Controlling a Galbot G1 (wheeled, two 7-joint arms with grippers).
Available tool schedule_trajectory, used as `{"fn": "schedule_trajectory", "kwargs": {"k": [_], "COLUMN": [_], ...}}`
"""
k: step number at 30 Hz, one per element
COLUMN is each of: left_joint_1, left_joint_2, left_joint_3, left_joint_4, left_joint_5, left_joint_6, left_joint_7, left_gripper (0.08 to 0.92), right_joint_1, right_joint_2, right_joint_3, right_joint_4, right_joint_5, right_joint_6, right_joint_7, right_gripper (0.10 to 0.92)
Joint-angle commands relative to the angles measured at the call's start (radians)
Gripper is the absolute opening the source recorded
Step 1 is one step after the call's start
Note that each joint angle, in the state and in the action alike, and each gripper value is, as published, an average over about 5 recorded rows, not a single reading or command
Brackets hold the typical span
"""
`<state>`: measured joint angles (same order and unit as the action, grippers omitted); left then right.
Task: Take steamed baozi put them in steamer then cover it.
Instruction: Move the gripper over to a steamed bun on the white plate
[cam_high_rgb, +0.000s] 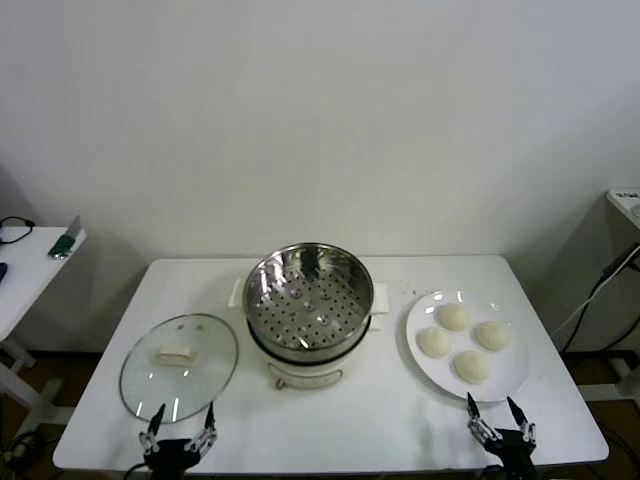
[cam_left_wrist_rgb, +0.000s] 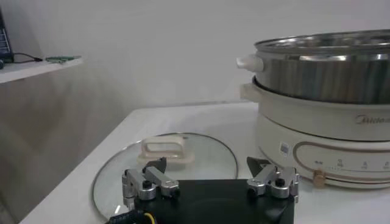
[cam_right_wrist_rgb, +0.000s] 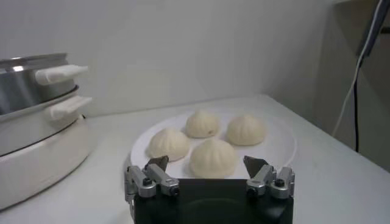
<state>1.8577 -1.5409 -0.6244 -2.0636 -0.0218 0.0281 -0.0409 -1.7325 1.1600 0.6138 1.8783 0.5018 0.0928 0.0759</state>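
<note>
Both at the near table edge, jaws spread and empty: left gripper (cam_high_rgb: 181, 438) by the glass lid (cam_high_rgb: 178, 366), right gripper (cam_high_rgb: 501, 425) by the white plate (cam_high_rgb: 512, 379). Four steamed baozi (cam_high_rgb: 452, 317) packed close, so risk of nudging a neighbour or squashing soft dough. Steamer (cam_high_rgb: 308, 302) rim high, liable to catch a low-carried bun.

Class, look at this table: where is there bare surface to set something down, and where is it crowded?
Free: the table behind the glass lid, the front strip between the two open tools, left and right, and the gap between steamer and plate. Crowded: the plate itself, holding four baozi.
</note>
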Motion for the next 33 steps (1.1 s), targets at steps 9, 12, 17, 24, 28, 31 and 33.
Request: {"fn": "schedule_trajectory", "kwargs": {"k": [9, 12, 17, 24, 28, 31, 33], "left_joint_1": [-0.005, -0.005, -0.007, -0.018, -0.017, -0.017, -0.016], "left_joint_2": [0.01, 0.019, 0.031, 0.035, 0.035, 0.035, 0.034], "left_joint_3": [0.008, 0.011, 0.015, 0.032, 0.038, 0.039, 0.04], "left_joint_4": [-0.001, -0.004, -0.007, 0.002, 0.004, 0.004, 0.004], "left_joint_5": [0.001, 0.001, 0.001, 0.015, 0.021, 0.024, 0.027], "left_joint_6": [-0.003, -0.007, -0.013, -0.02, -0.026, -0.029, -0.031], "left_joint_7": [0.0, 0.0, 0.0, 0.009, 0.017, 0.019, 0.02], "left_gripper": [0.823, 0.823, 0.823, 0.823, 0.823, 0.823, 0.823], "right_joint_1": [0.425, 0.58, 0.787, 1.11, 1.393, 1.643, 1.807], "right_joint_2": [-0.179, -0.312, -0.56, -0.786, -0.817, -0.804, -0.775], "right_joint_3": [0.068, 0.019, -0.195, -0.617, -0.93, -1.194, -1.384], "right_joint_4": [-0.028, -0.105, -0.216, -0.385, -0.513, -0.597, -0.64], "right_joint_5": [-0.114, -0.171, -0.296, -0.532, -0.646, -0.646, -0.616], "right_joint_6": [-0.322, -0.416, -0.466, -0.217, -0.071, -0.01, 0.001], "right_joint_7": [0.0, -0.1, -0.405, -0.932, -1.152, -1.264, -1.307], "right_gripper": [0.823, 0.823, 0.823, 0.823, 0.823, 0.823, 0.823]}}
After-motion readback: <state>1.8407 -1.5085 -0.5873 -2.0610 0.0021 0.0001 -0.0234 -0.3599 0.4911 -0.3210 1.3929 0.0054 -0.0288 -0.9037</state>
